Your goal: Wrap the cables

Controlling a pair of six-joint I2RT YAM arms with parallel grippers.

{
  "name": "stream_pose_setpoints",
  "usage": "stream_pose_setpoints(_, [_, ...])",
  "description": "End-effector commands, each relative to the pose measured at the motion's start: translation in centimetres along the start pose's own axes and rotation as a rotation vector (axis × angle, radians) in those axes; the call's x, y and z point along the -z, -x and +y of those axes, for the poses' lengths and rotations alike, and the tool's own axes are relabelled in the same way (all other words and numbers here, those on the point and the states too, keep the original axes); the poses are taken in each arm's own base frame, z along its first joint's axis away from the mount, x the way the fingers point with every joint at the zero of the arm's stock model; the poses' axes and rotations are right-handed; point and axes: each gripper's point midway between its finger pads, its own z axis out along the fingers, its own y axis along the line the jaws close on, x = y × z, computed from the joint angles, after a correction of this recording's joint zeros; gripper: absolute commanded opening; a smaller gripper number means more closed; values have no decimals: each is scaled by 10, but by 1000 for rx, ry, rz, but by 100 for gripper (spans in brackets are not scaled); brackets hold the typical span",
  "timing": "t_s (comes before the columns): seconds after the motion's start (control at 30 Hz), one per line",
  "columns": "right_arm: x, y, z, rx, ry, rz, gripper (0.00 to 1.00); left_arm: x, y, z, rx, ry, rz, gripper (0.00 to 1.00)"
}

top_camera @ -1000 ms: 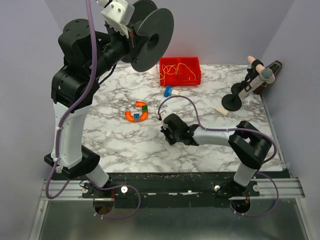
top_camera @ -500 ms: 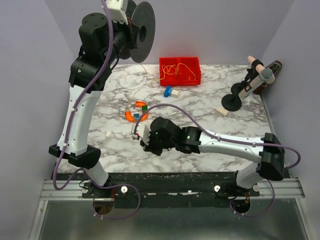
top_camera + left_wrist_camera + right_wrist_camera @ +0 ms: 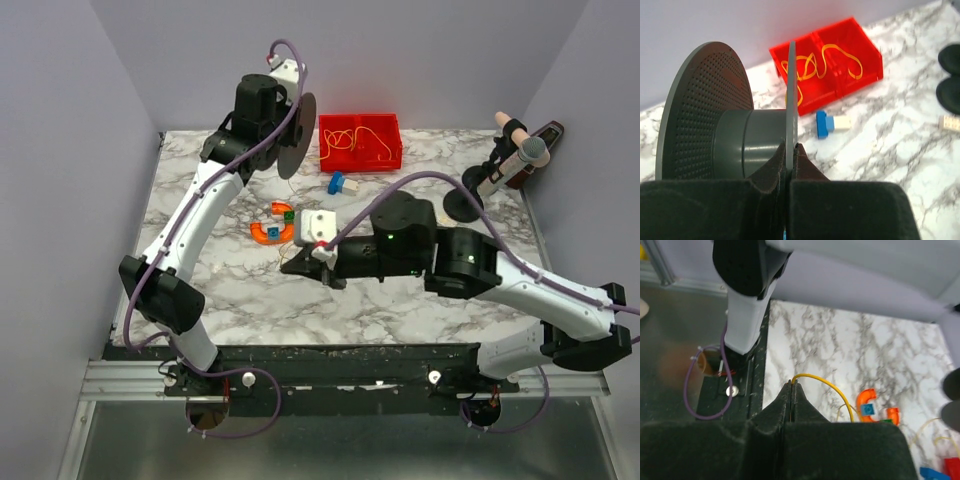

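From above, the cables are thread-thin yellow-orange wires, lying mostly as loose loops in a red plastic bin at the far side of the marble table. A faint strand seems to hang from the spool toward an orange curved piece, but it is too fine to follow. The left gripper holds the dark spool up, left of the bin. The right gripper is held high near the table's middle, its fingers hidden under the wrist. A blue-and-white block lies just in front of the bin.

On the left wrist view, the left gripper is clamped tight on one thin flange of the spool: a smooth grey hub, with a perforated far disc. The flange cuts across the cables looped in the bin. Black round shapes are cut off at the right edge.

On the right wrist view, the right gripper is pinched closed on one of the cables, a glossy yellow arc that runs right and drops toward the orange piece. More strands near the lower right are blurred.
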Motion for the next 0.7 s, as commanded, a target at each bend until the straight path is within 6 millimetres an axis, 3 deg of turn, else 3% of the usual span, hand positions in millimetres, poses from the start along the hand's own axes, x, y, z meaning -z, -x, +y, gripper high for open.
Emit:
stream_pose_setpoints(0.0, [38,30,-40,73,-193,-13,1,16,5,-32,-74,-126,-57,0])
stream_pose_setpoints(0.1, [50,39,-53,93,-249,-18,1,17,-18,-48,-77,-202,-3,0])
stream_pose_setpoints(0.2, [50,35,-48,102,-224,-17,1,20,-25,-58,-57,-254,7,0])
stream_pose_setpoints(0.37, [12,-11,-16,45,-61,44,1,27,-2,-70,-28,-321,-35,0])
stream_pose_setpoints(0.5, [-11,-38,-6,8,4,104,1,51,22,-88,-40,-446,-78,0])
stream_pose_setpoints(0.57, [-15,-48,-3,12,13,125,23,72,23,-106,-131,-585,-98,0])
stream_pose_setpoints(0.6, [-14,-52,0,19,27,127,49,82,20,-111,-184,-637,-102,0])
stream_pose_setpoints(0.67, [-11,-60,8,30,56,119,71,96,7,-113,-239,-701,-84,0])
